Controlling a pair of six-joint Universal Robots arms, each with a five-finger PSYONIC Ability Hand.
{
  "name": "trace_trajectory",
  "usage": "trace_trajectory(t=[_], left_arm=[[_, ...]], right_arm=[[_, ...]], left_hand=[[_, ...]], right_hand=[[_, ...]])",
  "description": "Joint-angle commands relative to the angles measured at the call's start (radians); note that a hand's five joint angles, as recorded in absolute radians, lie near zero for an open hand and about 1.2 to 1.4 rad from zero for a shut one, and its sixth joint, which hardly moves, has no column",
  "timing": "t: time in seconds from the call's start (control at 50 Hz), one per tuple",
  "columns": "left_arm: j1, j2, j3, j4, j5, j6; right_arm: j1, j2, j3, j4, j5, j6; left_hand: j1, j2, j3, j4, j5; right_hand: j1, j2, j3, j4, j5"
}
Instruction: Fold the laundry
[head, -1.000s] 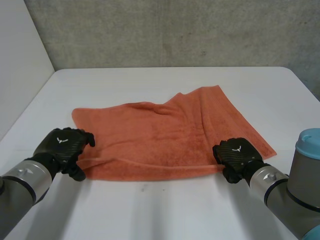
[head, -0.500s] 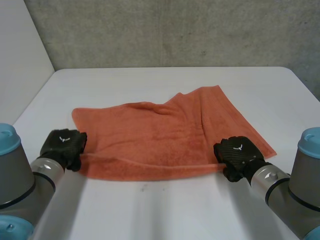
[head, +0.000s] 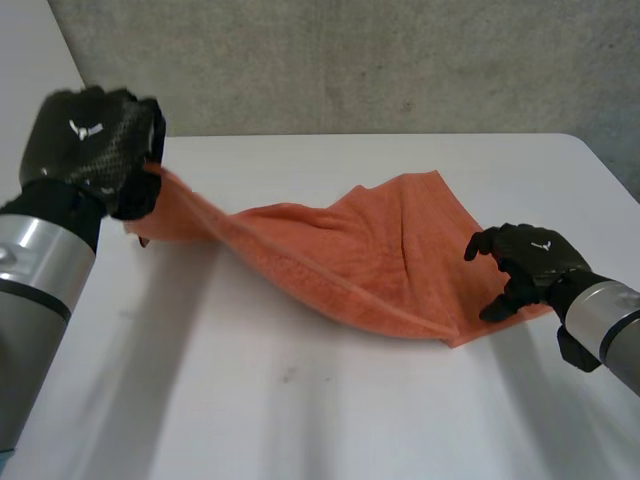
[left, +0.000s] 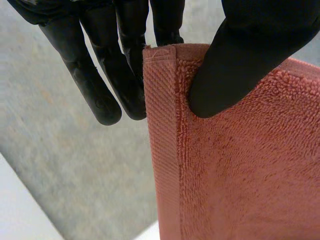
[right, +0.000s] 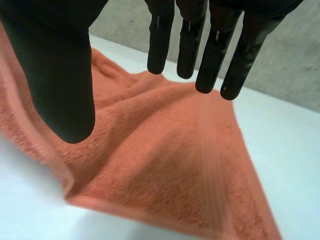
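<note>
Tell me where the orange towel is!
In the head view the towel slopes across the white table: the left hand pinches one corner high at the left, and its other end lies by the right hand.

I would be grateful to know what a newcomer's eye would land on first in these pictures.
The orange towel stretches in a slope from the white table up to the left hand, which pinches its corner high at the far left side. The right hand hovers open over the towel's right end, holding nothing.
</note>
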Motion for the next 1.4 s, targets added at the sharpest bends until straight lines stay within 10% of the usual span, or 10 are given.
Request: trace_trajectory(t=[0.02,0.44,0.56,0.62,0.84,1.02,1.2,1.4], left_arm=[[-0.046,0.052,0.078,-0.008,0.0,-0.05],[-0.166,0.093,0.282,-0.081,-0.014,-0.073],[-0.167,0.096,0.281,-0.084,-0.051,-0.139],[-0.158,0.098,0.276,-0.084,-0.054,-0.142],[0.007,0.081,0.186,-0.087,-0.039,-0.137],[0.167,-0.028,0.083,-0.126,0.05,-0.134],[0.181,-0.183,0.014,-0.236,0.078,-0.038],[0.161,-0.462,0.069,-0.218,0.072,0.086]], right_arm=[[-0.003,0.042,-0.014,0.071,-0.039,0.004],[0.1,0.245,-0.085,-0.019,-0.079,0.233],[0.14,0.311,-0.111,-0.154,0.053,0.222],[0.129,0.308,-0.131,-0.205,0.203,0.208],[-0.001,-0.081,-0.114,-0.127,0.243,-0.3],[-0.007,-0.287,-0.245,0.243,0.179,-0.39],[-0.001,-0.171,-0.299,0.608,0.19,-0.663],[0.087,0.209,-0.397,0.512,0.335,-0.709]], left_hand=[[0.249,0.197,0.206,0.202,0.26],[0.249,0.197,0.206,0.202,0.26],[0.249,0.197,0.206,0.202,0.26],[0.249,0.197,0.206,0.202,0.26],[0.249,0.197,0.206,0.202,0.26],[0.249,0.197,0.206,0.202,0.26],[0.249,0.197,0.206,0.202,0.26],[0.249,0.197,0.206,0.202,0.26]], right_hand=[[-0.038,-0.097,-0.091,-0.091,-0.089],[-0.056,-0.115,-0.109,-0.109,-0.107],[0.937,0.878,0.884,0.884,0.886],[0.939,0.88,0.885,0.885,0.887],[0.939,0.88,0.885,0.885,0.887],[0.939,0.88,0.885,0.885,0.887],[0.939,0.88,0.885,0.885,0.887],[0.939,0.88,0.885,0.885,0.887]])
